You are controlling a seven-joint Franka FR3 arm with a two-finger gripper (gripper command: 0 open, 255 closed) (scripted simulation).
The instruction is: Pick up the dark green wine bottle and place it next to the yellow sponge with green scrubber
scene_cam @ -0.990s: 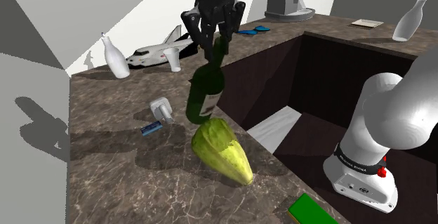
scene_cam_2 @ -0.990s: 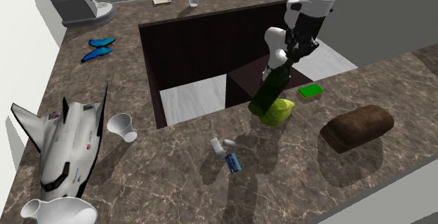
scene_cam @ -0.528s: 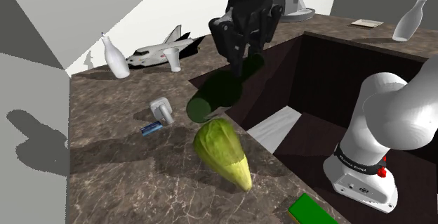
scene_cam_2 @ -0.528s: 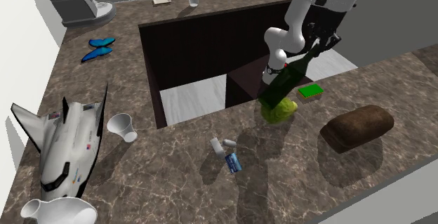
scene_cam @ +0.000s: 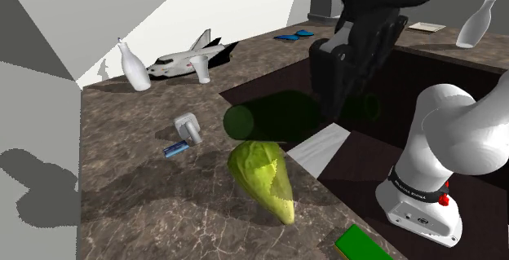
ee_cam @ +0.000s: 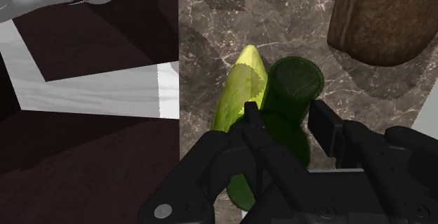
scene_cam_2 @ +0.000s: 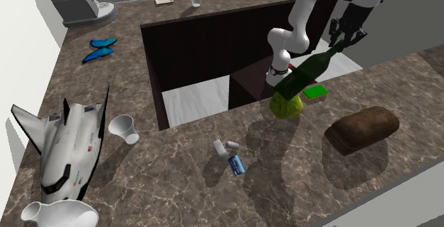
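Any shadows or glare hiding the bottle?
Shoulder view: the dark green wine bottle renders semi-transparent against the dark recess; broad shadows cross the brown marble counter. Second exterior view: bottle distinct, soft shadows beneath. Wrist view: no glare; black pincer clasps it.

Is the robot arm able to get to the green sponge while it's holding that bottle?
Probably yes. The jaws grip the dark bottle tilted above the counter, close to the green sponge, and bare counter lies between the sponge and the brown loaf.

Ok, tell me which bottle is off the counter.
The dark green bottle, clasped by the gripper, tilted in the air. The white bottle by the toy plane and the far white bottle stand on the counter.
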